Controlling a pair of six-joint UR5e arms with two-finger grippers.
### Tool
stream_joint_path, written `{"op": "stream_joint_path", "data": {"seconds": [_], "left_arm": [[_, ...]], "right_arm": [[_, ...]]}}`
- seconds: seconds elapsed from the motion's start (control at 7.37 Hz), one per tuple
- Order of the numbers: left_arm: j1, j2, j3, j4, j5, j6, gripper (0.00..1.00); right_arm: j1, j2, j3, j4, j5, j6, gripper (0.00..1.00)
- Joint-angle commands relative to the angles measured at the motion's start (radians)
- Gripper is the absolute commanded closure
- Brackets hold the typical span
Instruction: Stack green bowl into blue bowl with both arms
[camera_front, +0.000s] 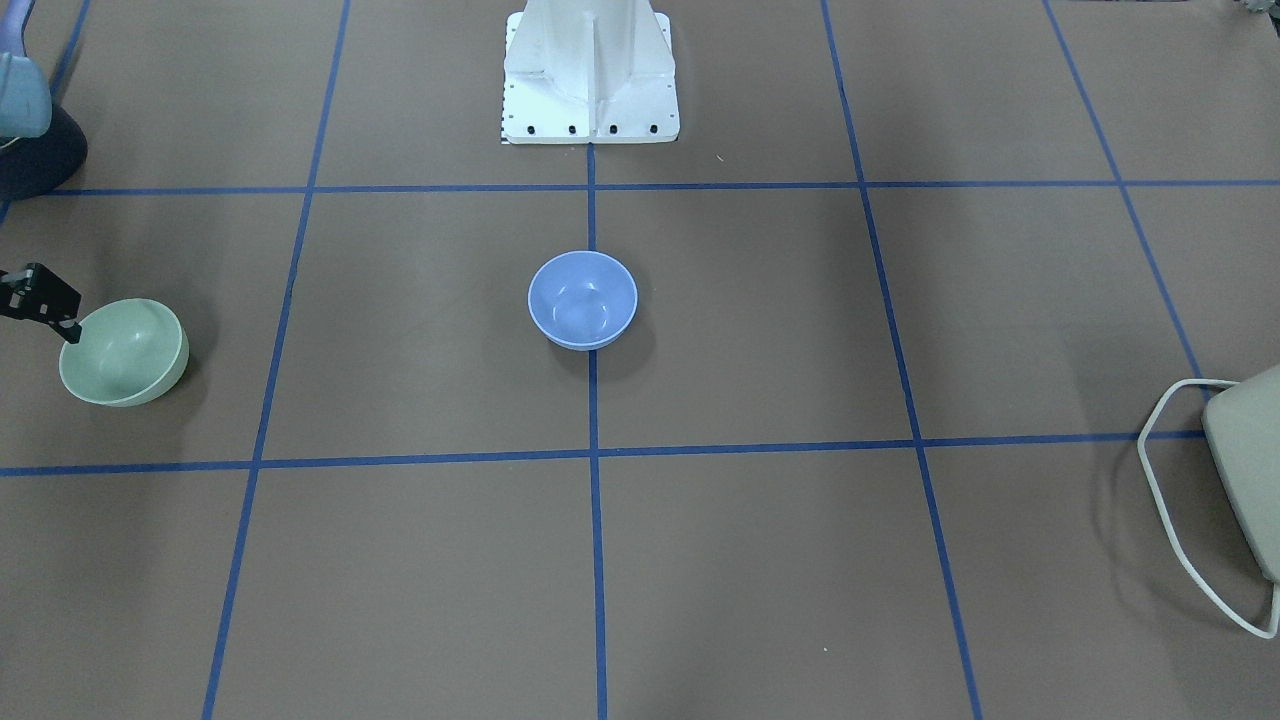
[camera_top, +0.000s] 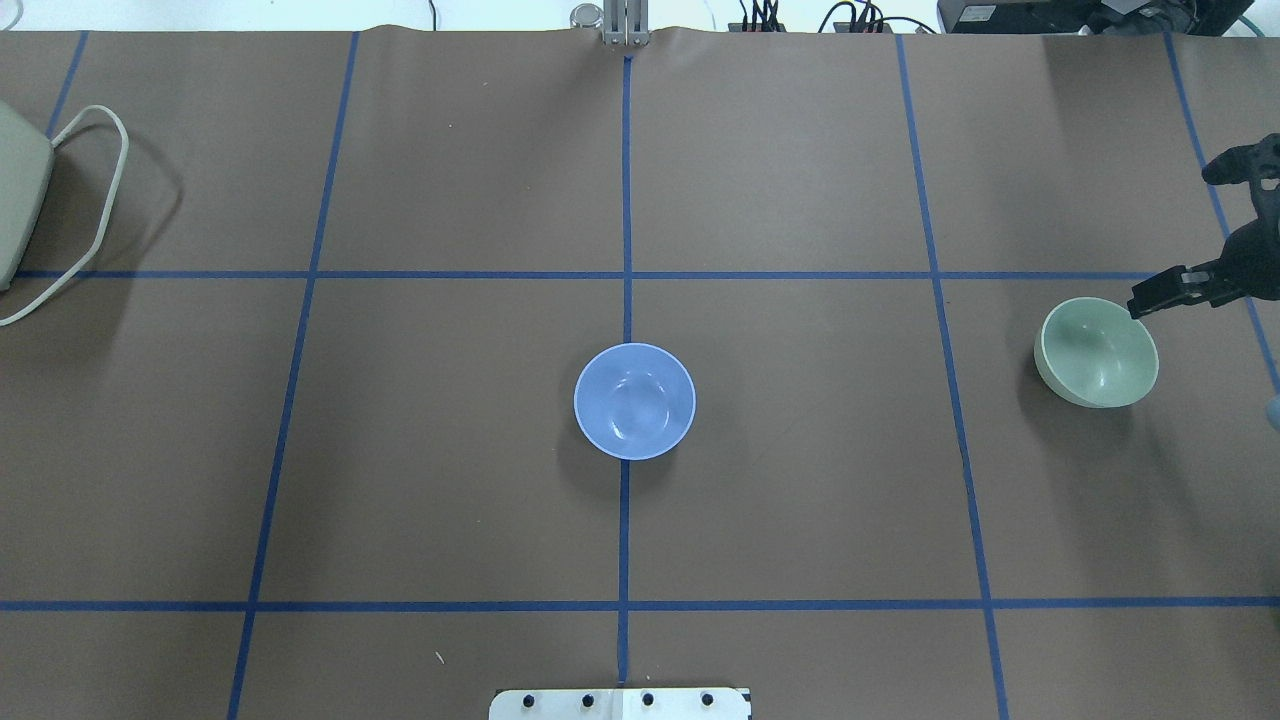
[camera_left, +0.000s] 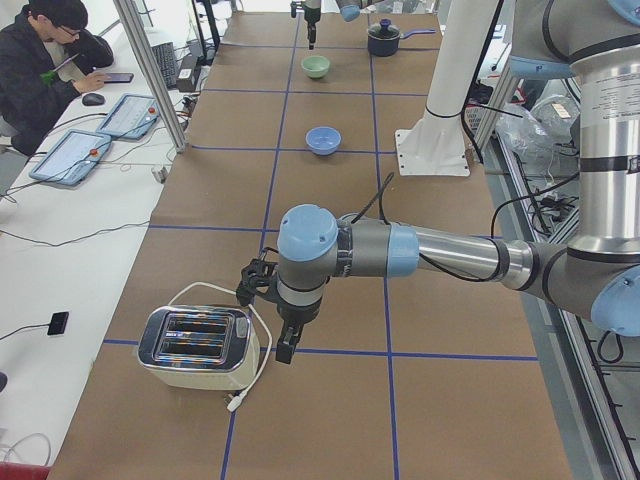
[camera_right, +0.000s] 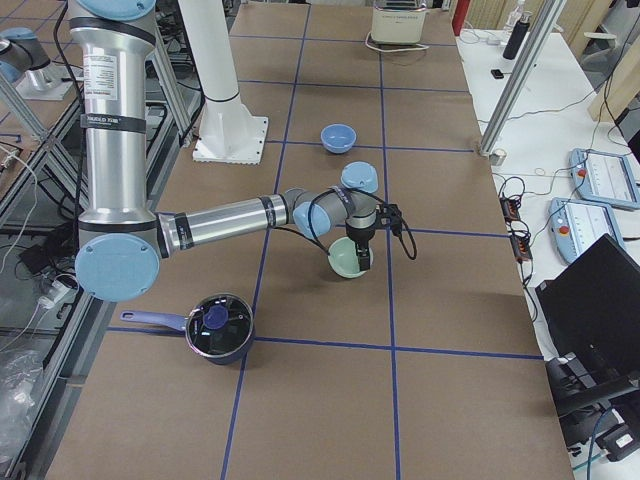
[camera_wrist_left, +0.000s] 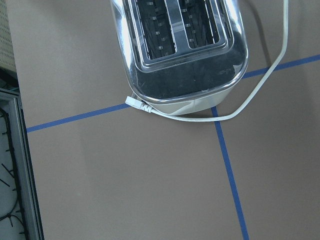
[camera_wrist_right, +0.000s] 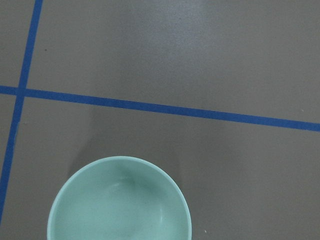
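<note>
At the right end of the table (camera_top: 800, 500), the right gripper (camera_top: 1145, 303) hovers above the far-right rim of the green bowl (camera_top: 1098, 355). Its fingers are still wide open, not yet pinching the bowl's wall, and the bowl is on the surface. The blue bowl (camera_top: 634, 402) sits upright and empty at the table's centre, on the middle tape line in front of the white pedestal (camera_front: 590, 70), well apart from the green one. At the left end, the left gripper (camera_left: 286, 350) hangs pointing down just beside a chrome toaster (camera_left: 195, 345) — how far its fingers are open cannot be told from the one side view that shows it. The stacking is not yet done: by the look of things even the green bowl is not yet grasped. The carry to the centre, the lowering into the blue bowl and any part for the left arm are all left to do.
</note>
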Motion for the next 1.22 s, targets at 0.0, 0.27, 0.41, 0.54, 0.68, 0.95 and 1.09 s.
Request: {"op": "stream_joint_path", "data": {"seconds": [0.0, 0.27, 0.41, 0.54, 0.68, 0.95, 1.09], "left_arm": [[-0.001, 0.000, 0.001, 0.000, 0.000, -0.001, 0.02], [-0.001, -0.002, 0.003, -0.002, 0.000, -0.004, 0.02], [-0.001, 0.000, 0.003, -0.002, 0.000, -0.004, 0.02], [-0.001, 0.000, 0.003, -0.002, 0.000, -0.002, 0.02], [-0.001, 0.000, 0.003, -0.002, 0.000, -0.002, 0.02], [-0.001, 0.002, 0.003, -0.002, 0.000, -0.002, 0.02], [-0.001, 0.002, 0.003, -0.003, 0.000, -0.002, 0.02]], "right_arm": [[-0.021, -0.002, -0.101, 0.137, 0.004, -0.008, 0.24], [-0.024, -0.028, -0.126, 0.162, 0.004, -0.009, 0.44], [-0.024, -0.033, -0.124, 0.163, 0.010, -0.009, 0.46], [-0.025, -0.034, -0.123, 0.163, 0.021, -0.009, 0.53], [-0.028, -0.034, -0.123, 0.163, 0.021, -0.009, 0.65], [-0.037, -0.033, -0.123, 0.162, 0.021, -0.008, 0.73], [-0.047, -0.033, -0.124, 0.162, 0.021, -0.006, 0.73]]}}
